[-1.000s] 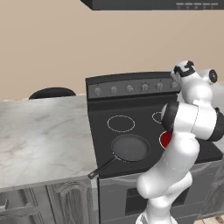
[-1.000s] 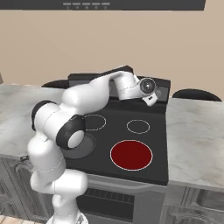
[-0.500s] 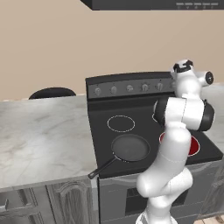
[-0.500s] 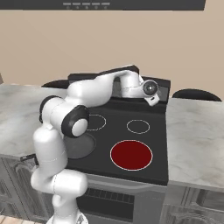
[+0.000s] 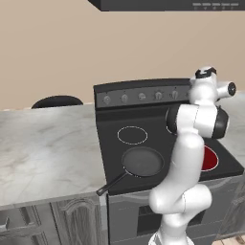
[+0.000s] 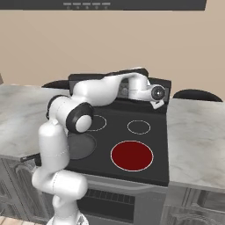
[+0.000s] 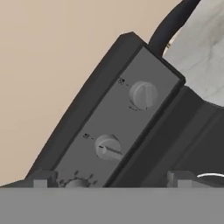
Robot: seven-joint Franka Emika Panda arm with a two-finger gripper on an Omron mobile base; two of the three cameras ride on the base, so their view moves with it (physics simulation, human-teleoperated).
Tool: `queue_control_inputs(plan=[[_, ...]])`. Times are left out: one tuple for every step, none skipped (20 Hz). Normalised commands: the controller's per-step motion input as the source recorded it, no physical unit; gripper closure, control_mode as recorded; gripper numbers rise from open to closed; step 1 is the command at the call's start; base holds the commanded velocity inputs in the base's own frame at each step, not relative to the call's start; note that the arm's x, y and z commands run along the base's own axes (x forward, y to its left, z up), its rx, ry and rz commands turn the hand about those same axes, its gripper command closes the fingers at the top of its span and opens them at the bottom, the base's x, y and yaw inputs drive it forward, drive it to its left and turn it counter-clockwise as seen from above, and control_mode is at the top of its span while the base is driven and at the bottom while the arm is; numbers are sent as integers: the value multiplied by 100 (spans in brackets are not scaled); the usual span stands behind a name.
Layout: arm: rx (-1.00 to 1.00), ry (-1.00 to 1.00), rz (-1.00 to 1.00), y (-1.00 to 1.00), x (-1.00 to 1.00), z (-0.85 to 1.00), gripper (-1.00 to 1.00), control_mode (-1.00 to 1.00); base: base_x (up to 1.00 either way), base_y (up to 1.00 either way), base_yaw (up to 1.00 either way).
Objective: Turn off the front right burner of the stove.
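**Operator:** Pincer (image 7: 111, 178) fingertips stand apart at the bottom of my hand view, nothing between them, so I read it as spread and empty. Ahead of it sits the upright knob panel (image 7: 118, 127) of the stove (image 6: 145, 149), near but not touched.

**Reviewer:** How far along?

**Operator:** Not done, I judge. The front right burner (image 6: 132, 156) glows as a solid red disc, well below and behind the pincer, on the cooktop's near side. What is left: close on the correct knob and turn it.

**Reviewer:** Which knob, and how does it lie?

**Operator:** Two knobs show ahead. The nearer knob (image 7: 107, 147) has its ridge pointing toward the cooktop side; the farther knob (image 7: 142, 94) has its ridge running nearly straight up and down in my hand view. Which one governs the red burner I cannot tell. The panel's long axis runs diagonally away from the pincer in this tilted view.
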Motion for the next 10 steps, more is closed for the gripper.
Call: queue_control_inputs(plan=[[9, 0, 0, -16, 24, 0, -100, -100, 0, 0, 0], [11, 0, 0, -16, 25, 0, -100, -100, 0, 0, 0], [14, 0, 0, -17, 38, 0, -100, -100, 0, 0, 0], [13, 0, 0, -11, 44, -4, -100, -100, 0, 0, 0], [10, 0, 0, 0, 39, -8, -100, -100, 0, 0, 0], [10, 0, 0, -2, 42, -14, -100, -100, 0, 0, 0], [8, 0, 0, -22, 44, -5, -100, -100, 0, 0, 0], [6, 0, 0, -30, 34, 0, -100, -100, 0, 0, 0], [6, 0, 0, -34, 24, -4, -100, -100, 0, 0, 0], [6, 0, 0, -38, 16, -5, -100, -100, 0, 0, 0]])
